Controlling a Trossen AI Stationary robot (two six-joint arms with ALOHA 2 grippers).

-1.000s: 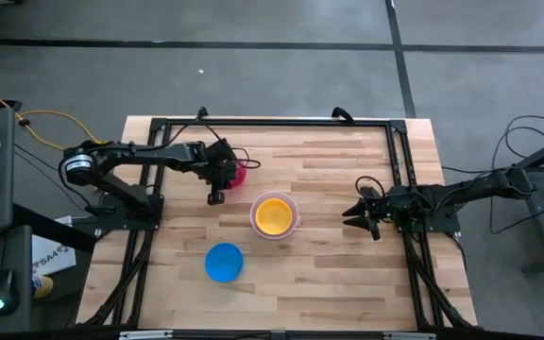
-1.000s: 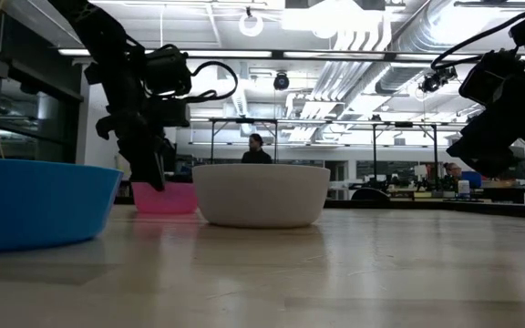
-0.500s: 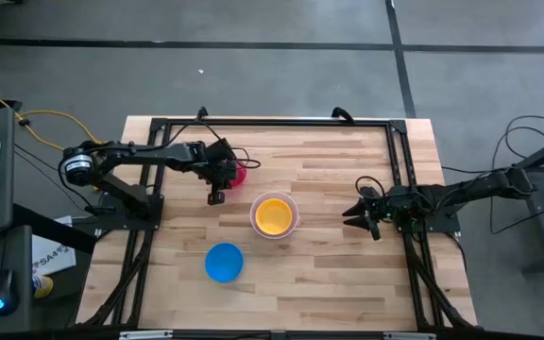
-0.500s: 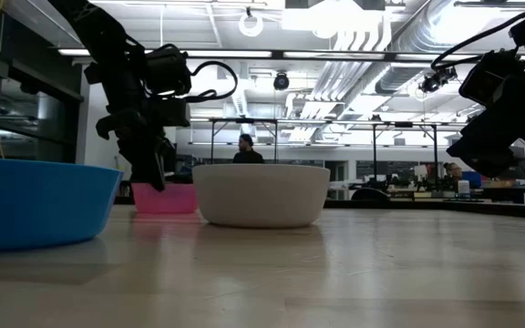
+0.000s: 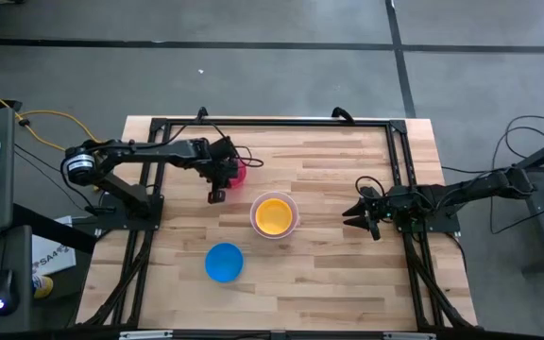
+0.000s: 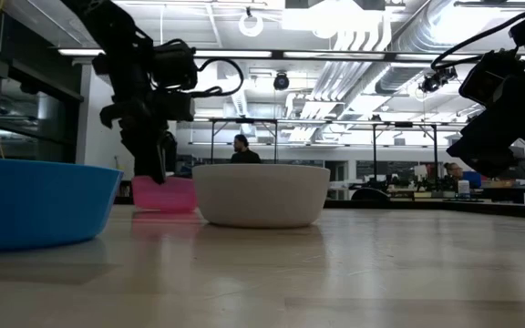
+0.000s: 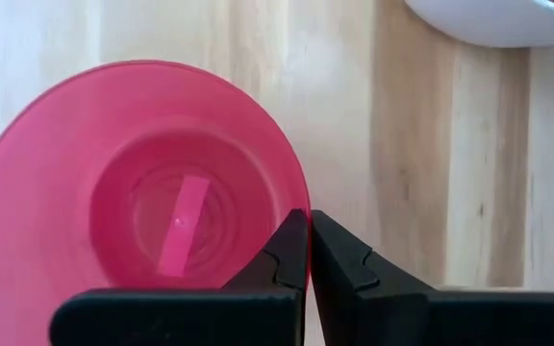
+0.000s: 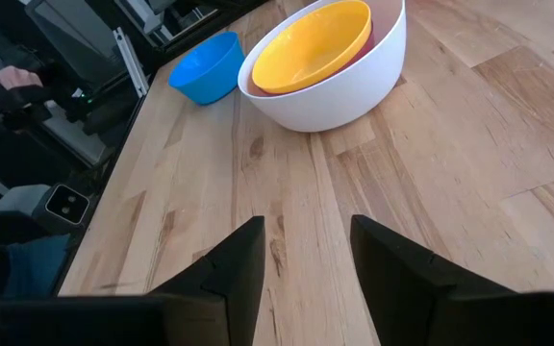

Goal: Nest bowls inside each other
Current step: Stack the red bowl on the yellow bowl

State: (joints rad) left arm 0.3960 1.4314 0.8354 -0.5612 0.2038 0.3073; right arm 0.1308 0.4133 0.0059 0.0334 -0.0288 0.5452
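Table: pale wooden butcher-block top inside a black frame, carrying every bowl but the pink-red one.
Left arm: reaches in from the table's left side toward the pink-red bowl near the far edge.
Right arm: stretched in low from the right edge, waiting well apart from the bowls.
White bowl: upright near the table's middle, with the yellow bowl seated in it; in the right wrist view the yellow one lies tilted, and a strip of reddish colour shows between it and the white wall, which bowl that is cannot be told.
Yellow bowl: nested in the white bowl, rim just below the white rim.
Blue bowl: alone and upright, nearer the front edge, left of the white bowl and well apart from it.
Pink-red bowl: just lifted off the wood and slightly tilted, beside the white bowl and not touching it, with a small pale strip lying in its bottom.
Left hand: fingers closed together, pinching the pink-red bowl's rim on the side facing the white bowl.
Right hand: fingers spread apart, gripping nothing, pointed across bare wood at the white bowl.
Person: seen far off in the room behind the table in the low view.
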